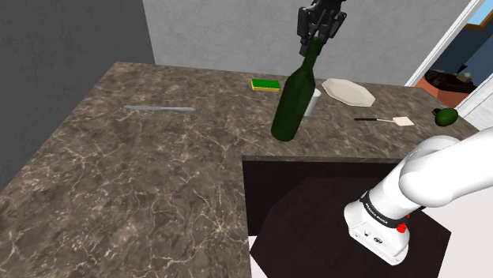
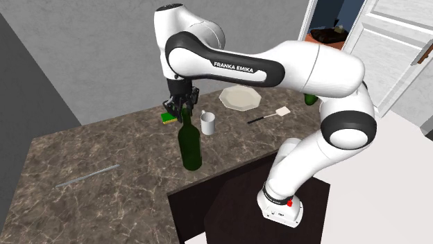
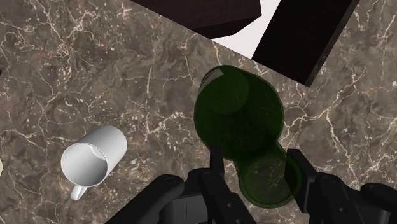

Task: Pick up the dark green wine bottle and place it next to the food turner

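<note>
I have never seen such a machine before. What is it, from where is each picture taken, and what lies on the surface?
It is a white robot arm with a black two-finger gripper, drawn by a simulator. The shoulder view looks from beside its stand; the second exterior view from another side; the wrist view from a camera on the hand, looking down. On the brown marbled counter are a dark green wine bottle, a white mug, a white plate, a yellow-green sponge and a food turner. The gripper is at the bottle's neck; whether it already clasps it, I cannot tell.
</note>
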